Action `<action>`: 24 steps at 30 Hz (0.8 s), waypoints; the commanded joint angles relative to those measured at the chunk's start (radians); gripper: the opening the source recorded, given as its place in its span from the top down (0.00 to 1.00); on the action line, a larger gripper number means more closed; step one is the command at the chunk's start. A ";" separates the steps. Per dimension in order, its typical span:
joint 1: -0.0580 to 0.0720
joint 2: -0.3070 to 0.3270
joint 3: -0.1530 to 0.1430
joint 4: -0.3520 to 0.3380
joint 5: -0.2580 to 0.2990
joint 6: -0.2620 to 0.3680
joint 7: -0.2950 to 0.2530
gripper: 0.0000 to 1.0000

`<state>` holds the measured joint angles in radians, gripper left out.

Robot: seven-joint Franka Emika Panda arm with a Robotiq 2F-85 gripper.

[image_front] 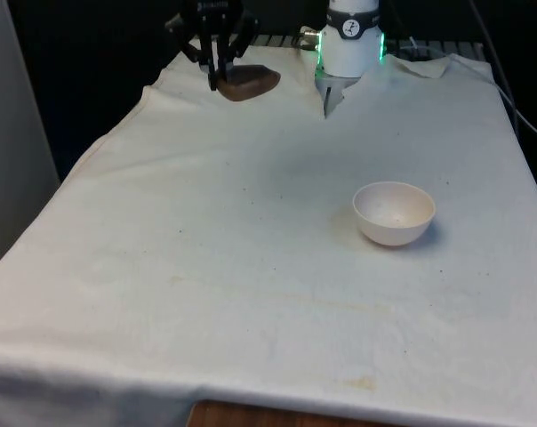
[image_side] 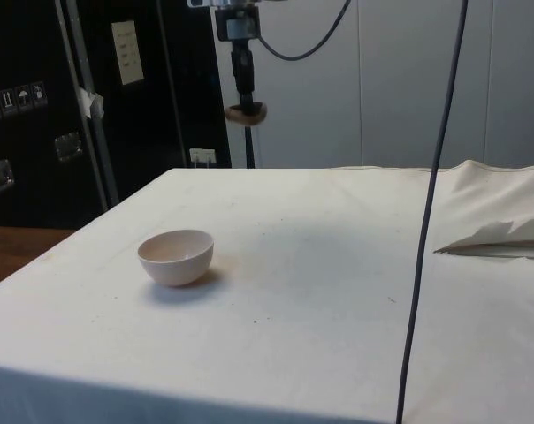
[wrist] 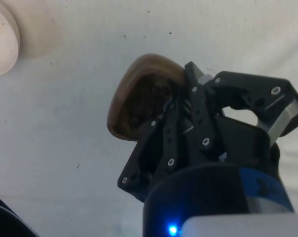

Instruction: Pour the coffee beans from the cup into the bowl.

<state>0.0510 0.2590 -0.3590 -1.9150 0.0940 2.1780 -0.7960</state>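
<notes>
The table (image_front: 251, 267) under its white cloth (image_side: 338, 291) takes up most of what I see, the cloth creased and bunched at the far end and marked with a few faint brownish stains and dark specks.

On it sits the bowl (image_front: 394, 212), pale and round, towards the front view's right and roughly midway along the table. Its mouth faces up, and from the side view (image_side: 176, 256) the inside looks bare, though I cannot be sure nothing small lies at the bottom. In my wrist view its rim (wrist: 2, 39) shows at the corner, well apart from what I carry.

My hand (image_front: 217, 76) hangs high above the far end of the table, towards the front view's left, well clear of the cloth and well away from the bowl. In the side view it (image_side: 244, 99) hangs straight down from above, over the table's far edge.

My fingers are clamped on the cup (image_front: 248, 82), a brown wooden-looking one, gripping it at its rim. It is lifted off the table and tilted, its body reaching out to one side of the fingers (wrist: 165, 123). In the wrist view I look into its open mouth (wrist: 139, 98), and the inside is dark; something dark seems to lie within, but I cannot make out single beans.
</notes>
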 commanded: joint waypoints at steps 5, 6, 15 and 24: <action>0.005 -0.009 -0.003 0.001 -0.016 -0.004 0.042 1.00; 0.000 -0.005 0.002 0.001 -0.002 0.000 0.029 1.00; 0.004 -0.002 -0.002 0.010 -0.032 0.002 0.103 1.00; 0.003 0.009 -0.002 0.023 -0.057 0.004 0.169 1.00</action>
<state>0.0510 0.2650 -0.3560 -1.8950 0.0470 2.1810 -0.6340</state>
